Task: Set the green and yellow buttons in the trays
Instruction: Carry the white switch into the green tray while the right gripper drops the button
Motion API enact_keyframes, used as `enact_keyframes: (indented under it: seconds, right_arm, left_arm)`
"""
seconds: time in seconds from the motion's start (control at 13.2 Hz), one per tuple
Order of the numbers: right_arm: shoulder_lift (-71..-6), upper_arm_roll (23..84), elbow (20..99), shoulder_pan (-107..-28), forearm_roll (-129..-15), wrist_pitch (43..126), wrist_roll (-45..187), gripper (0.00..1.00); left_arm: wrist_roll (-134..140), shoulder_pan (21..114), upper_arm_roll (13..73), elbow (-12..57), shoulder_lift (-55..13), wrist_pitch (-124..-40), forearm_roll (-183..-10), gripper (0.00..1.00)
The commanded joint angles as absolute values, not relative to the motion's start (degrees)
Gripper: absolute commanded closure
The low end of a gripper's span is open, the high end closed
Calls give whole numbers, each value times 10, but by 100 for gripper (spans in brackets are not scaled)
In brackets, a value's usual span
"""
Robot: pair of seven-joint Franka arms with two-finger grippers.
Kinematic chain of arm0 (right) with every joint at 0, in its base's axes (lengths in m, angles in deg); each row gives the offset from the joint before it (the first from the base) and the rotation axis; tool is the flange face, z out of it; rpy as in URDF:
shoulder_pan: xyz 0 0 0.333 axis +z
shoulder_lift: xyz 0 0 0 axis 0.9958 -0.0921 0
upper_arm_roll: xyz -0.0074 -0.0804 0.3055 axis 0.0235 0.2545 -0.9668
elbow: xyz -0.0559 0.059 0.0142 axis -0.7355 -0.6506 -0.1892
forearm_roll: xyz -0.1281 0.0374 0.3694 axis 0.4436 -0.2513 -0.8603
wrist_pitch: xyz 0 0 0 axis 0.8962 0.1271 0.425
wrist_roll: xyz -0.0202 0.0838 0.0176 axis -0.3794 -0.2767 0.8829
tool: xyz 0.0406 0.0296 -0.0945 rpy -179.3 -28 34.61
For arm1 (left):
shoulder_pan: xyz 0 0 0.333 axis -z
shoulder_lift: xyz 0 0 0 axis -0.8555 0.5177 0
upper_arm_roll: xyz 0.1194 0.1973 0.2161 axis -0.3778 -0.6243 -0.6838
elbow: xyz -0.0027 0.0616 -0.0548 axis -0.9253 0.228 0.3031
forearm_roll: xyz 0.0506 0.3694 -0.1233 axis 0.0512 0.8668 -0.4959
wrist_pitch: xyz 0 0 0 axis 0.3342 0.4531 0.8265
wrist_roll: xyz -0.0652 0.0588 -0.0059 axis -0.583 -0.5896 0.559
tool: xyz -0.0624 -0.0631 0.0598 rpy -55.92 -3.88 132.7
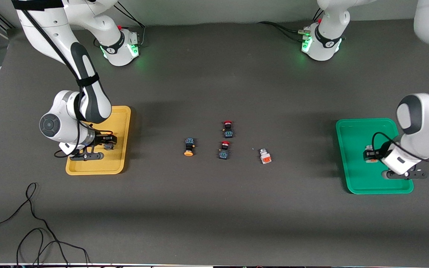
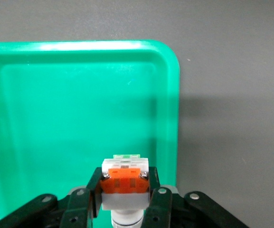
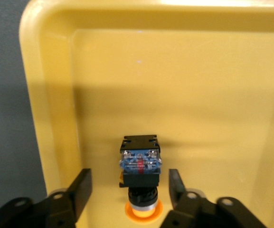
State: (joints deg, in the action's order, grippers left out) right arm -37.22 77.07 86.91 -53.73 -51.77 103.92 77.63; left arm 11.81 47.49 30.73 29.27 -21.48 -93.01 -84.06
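My right gripper point(image 1: 107, 143) is low over the yellow tray point(image 1: 119, 163) and open. A yellow-capped button point(image 3: 139, 167) with a dark body lies on the tray floor point(image 3: 198, 95) between the spread fingers point(image 3: 82, 187), and neither finger touches it. My left gripper point(image 1: 371, 154) is over the green tray point(image 1: 352, 178), shut on a white-and-silver button with an orange end point(image 2: 125, 181). The green tray's floor point(image 2: 80, 118) is bare below it. On the table between the trays lie a second yellow-capped button point(image 1: 188, 147) and a second white-and-orange button point(image 1: 265, 156).
Two red-capped switches point(image 1: 228, 128) point(image 1: 224, 149) with dark bodies lie mid-table between the loose yellow-capped and white buttons. A black cable point(image 1: 32, 223) loops on the table near the front camera at the right arm's end.
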Motion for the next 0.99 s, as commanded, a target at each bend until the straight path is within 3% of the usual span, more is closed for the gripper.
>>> enact_keyframes:
  seconds: [0.0, 0.15, 0.3, 0.46, 0.53, 0.76, 0.91]
  right_arm:
    - [-310, 777, 856, -534, -537, 981, 786, 0]
    - [-283, 777, 807, -533, -537, 899, 740, 0]
    - [-287, 770, 735, -531, -536, 810, 681, 0]
    - [-290, 766, 700, -492, -536, 792, 614, 0]
    - [-297, 765, 688, -469, -537, 793, 570, 0]
    - [-367, 765, 613, -385, -556, 795, 433, 0]
    - [-419, 766, 591, -352, -626, 809, 418, 0]
  left_arm:
    - [91, 475, 314, 329, -192, -998, -840, 100]
    - [88, 474, 313, 329, -179, -1001, -840, 100]
    - [87, 475, 313, 327, -168, -1009, -839, 88]
    - [86, 472, 312, 324, -158, -1017, -840, 37]
    - [87, 470, 312, 324, -156, -1023, -840, 0]
    - [91, 463, 313, 317, -182, -997, -840, 1]
    - [94, 455, 313, 280, -224, -904, -841, 1]
